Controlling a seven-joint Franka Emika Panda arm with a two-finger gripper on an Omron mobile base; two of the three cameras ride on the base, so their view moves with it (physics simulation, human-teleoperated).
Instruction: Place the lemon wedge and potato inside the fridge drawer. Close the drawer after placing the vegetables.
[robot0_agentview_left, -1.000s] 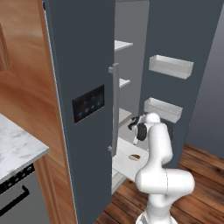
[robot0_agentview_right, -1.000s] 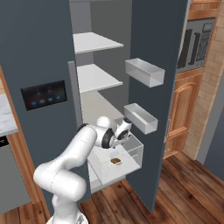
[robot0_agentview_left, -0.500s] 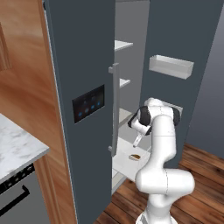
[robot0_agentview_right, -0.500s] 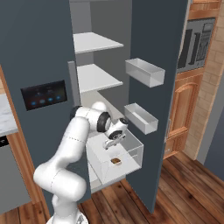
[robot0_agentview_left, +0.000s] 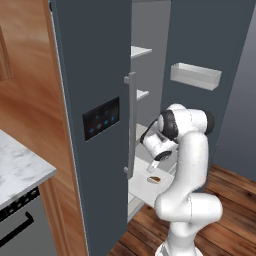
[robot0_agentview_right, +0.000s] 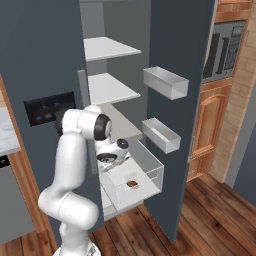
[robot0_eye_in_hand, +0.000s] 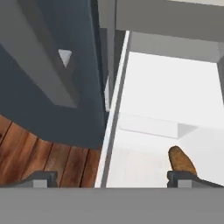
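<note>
The fridge drawer is pulled out below the shelves, a translucent whitish box. The potato lies on its floor, small and tan-brown; it also shows as potato and potato. My gripper hangs open over the drawer's left side, nothing between its fingers. In the hand view the gripper straddles the drawer's left rim, with the potato just above the right fingertip. In the left base view the gripper points down above the drawer. The lemon wedge is out of view.
The fridge's left door is shut, with a vertical handle close to my hand. Two clear bins hang on the open right door. White shelves sit above the drawer. Wooden floor lies to the right.
The hand has swung left and a little down, from over the drawer's middle to its left rim by the shut door. The gripper stayed open; the potato has not moved.
</note>
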